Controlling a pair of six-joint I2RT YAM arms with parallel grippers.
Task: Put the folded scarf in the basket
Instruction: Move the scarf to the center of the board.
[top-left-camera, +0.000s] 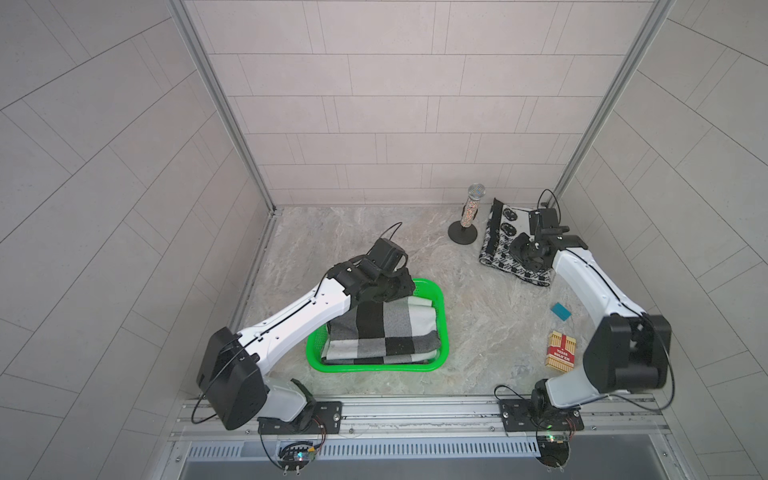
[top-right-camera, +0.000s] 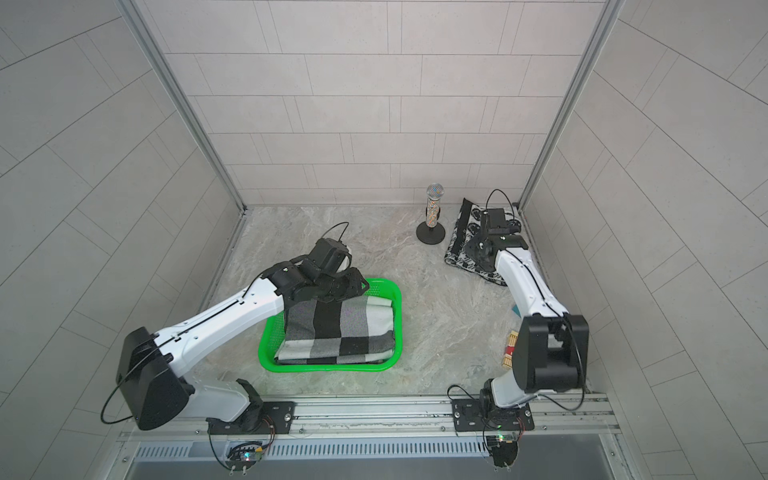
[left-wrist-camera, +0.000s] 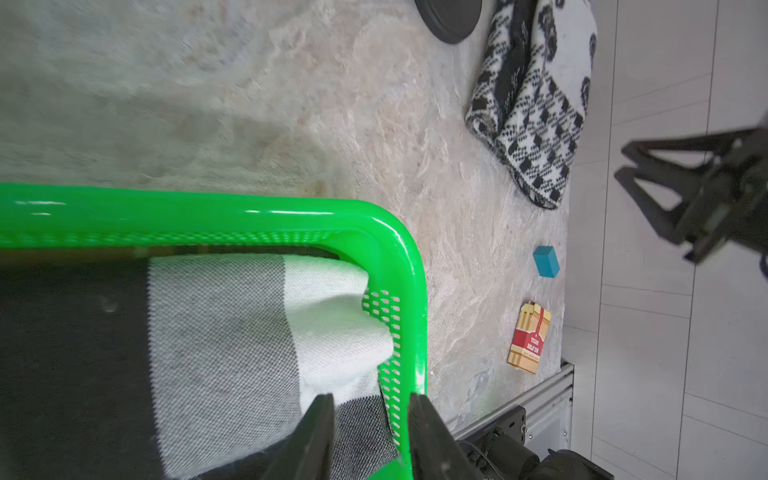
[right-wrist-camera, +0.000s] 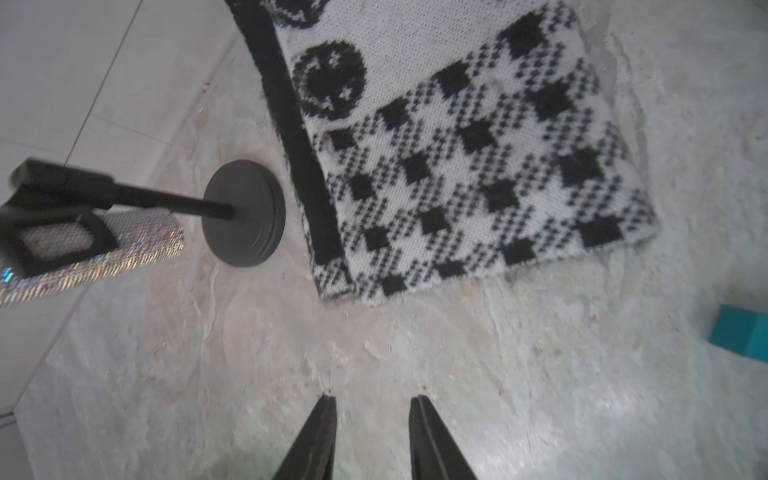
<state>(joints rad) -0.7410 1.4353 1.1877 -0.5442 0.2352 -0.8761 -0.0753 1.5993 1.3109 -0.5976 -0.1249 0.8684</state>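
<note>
A bright green basket sits at the table's front left. A folded black, grey and white plaid scarf lies in it and fills it. My left gripper hovers open over the basket's right side, one finger above the scarf and the other above the rim. A second folded scarf, black-and-white checked knit, lies at the back right. My right gripper is open over bare table beside it, holding nothing.
A glittery microphone stands on a black round base just left of the knit scarf. A teal block and a red card box lie at the right. Walls close in on three sides.
</note>
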